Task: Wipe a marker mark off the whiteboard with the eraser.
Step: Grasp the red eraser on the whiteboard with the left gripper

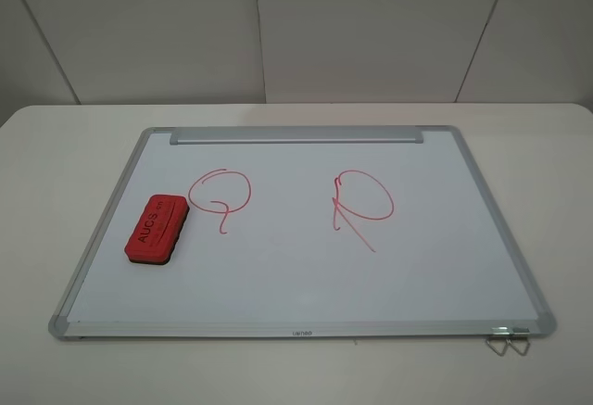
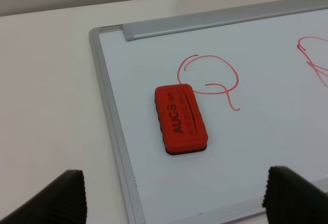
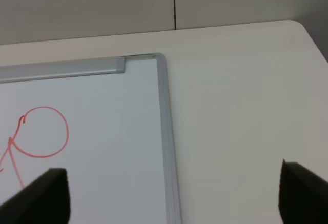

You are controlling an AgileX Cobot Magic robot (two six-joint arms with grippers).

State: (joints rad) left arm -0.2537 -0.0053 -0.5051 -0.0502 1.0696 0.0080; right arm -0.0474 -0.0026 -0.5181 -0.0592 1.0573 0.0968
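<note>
Left end effector (image 2: 177, 198) spread; eraser (image 1: 157, 229) beside marker mark (image 1: 220, 194), P-like loop (image 1: 363, 203) well apart.

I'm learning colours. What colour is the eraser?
The eraser is red with black letters; best in left wrist view.

Viewed from high up, looking down over the whole whiteboard (image 1: 296, 275). From the left wrist, nearer, on the eraser (image 2: 180, 119) side; from the right, the opposite far corner.

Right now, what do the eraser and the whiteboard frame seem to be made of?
The eraser: likely red plastic or foam, matte, with a dark felt-like sole along its lower edge. The whiteboard frame: probably aluminium, silver with dull sheen; its writing surface looks smooth, coated white.
</note>
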